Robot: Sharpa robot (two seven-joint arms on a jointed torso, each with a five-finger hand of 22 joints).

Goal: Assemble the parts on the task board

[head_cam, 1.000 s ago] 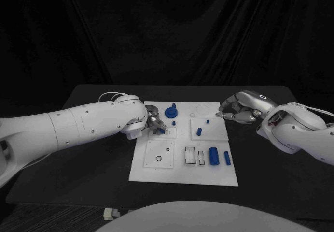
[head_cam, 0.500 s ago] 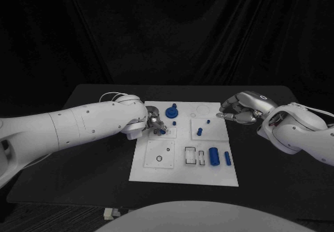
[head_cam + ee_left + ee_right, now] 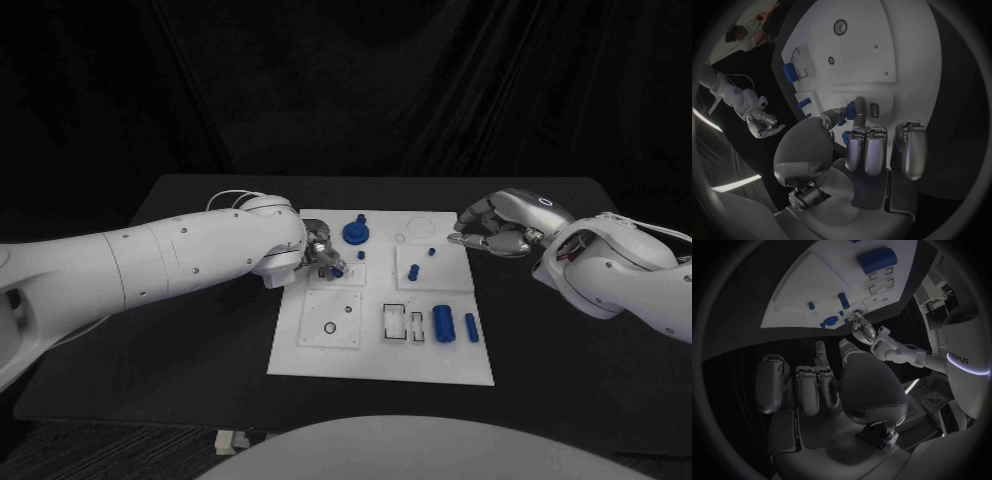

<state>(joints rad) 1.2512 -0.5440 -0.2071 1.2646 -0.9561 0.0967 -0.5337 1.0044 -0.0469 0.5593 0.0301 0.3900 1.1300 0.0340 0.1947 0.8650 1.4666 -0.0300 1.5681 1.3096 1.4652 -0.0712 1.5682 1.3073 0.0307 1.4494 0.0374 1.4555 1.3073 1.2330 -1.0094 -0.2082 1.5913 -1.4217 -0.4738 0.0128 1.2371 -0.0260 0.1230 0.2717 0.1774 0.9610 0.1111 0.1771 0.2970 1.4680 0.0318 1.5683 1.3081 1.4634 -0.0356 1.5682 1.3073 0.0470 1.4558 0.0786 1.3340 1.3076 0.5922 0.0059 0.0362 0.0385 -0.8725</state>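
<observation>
The white task board [image 3: 375, 360] lies mid-table. My left hand [image 3: 319, 248] hovers low over its upper left section and pinches a small blue part [image 3: 335, 268] between thumb and a finger; the left wrist view shows that part [image 3: 851, 115] at the fingertips above the board [image 3: 861, 50]. My right hand [image 3: 498, 226] hangs by the board's upper right corner, fingers curled in and holding nothing. On the board stand a blue knob [image 3: 356, 233], a short peg [image 3: 413, 271] and a thick blue cylinder [image 3: 443, 323] beside a thin one [image 3: 472, 327].
Two rectangular slots [image 3: 394, 320] and a small round hole [image 3: 329, 327] open in the board's lower half. The black table [image 3: 188, 350] spreads around the board. In the right wrist view, the board [image 3: 817, 285] carries the thick cylinder [image 3: 877, 260].
</observation>
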